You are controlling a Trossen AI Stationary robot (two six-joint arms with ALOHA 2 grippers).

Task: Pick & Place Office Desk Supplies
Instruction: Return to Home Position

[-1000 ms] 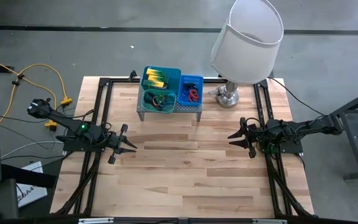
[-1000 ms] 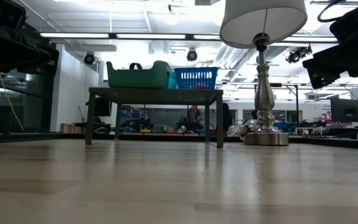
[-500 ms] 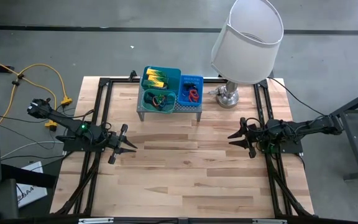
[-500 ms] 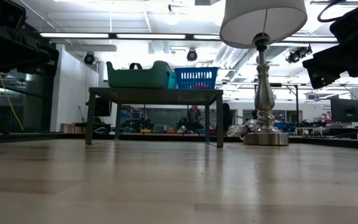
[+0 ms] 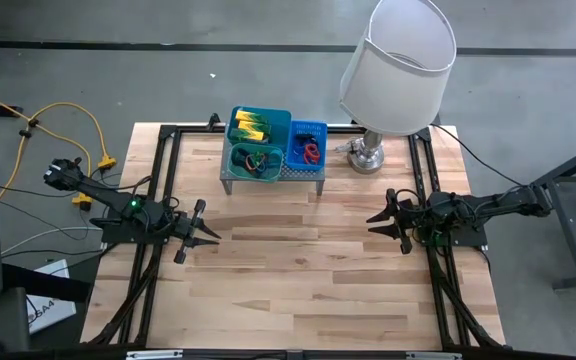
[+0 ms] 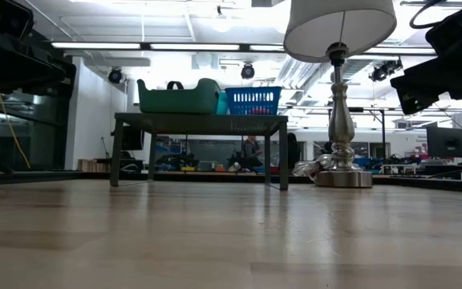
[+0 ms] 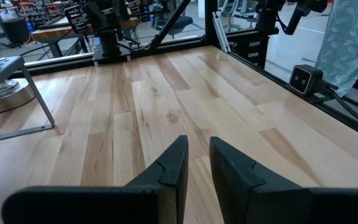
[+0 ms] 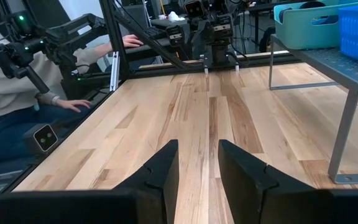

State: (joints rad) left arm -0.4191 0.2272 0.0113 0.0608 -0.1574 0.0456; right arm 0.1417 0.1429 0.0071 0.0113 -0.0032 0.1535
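– Materials first: what sits at the top centre of the high view?
– Grey perforated metal riser shelf [image 5: 302,173] on thin legs, standing on a pale wood-plank table [image 5: 298,280]. Three bins on it, all touching.
– Which ones?
– Smooth rectangular teal plastic tray [image 5: 278,122] at the back, holding yellow-green blocks [image 5: 250,128]. Greener plastic tray [image 5: 238,160] just in front of it, with dark and red band loops [image 5: 258,161]. Blue mesh basket [image 5: 309,130] to the right of both, with red and blue loops inside.
– Anything else up there?
– Lamp with a white drum shade [image 5: 398,60] and a shiny turned metal base [image 5: 367,152], just right of the shelf.
– Arms?
– Both low and stretched flat, pointing toward each other across mid-frame. Left gripper [image 5: 211,235] is at the table's left edge, right gripper [image 5: 373,221] at the right edge, both well apart from the shelf.
– Jaws?
– Wrist views show blunt dark fingers [image 7: 174,163] slightly parted on the left, a wider gap on the right. Nothing between either pair.
– People?
– One person seated at the left of the right wrist view, a hand [image 8: 74,104] at the table's edge.
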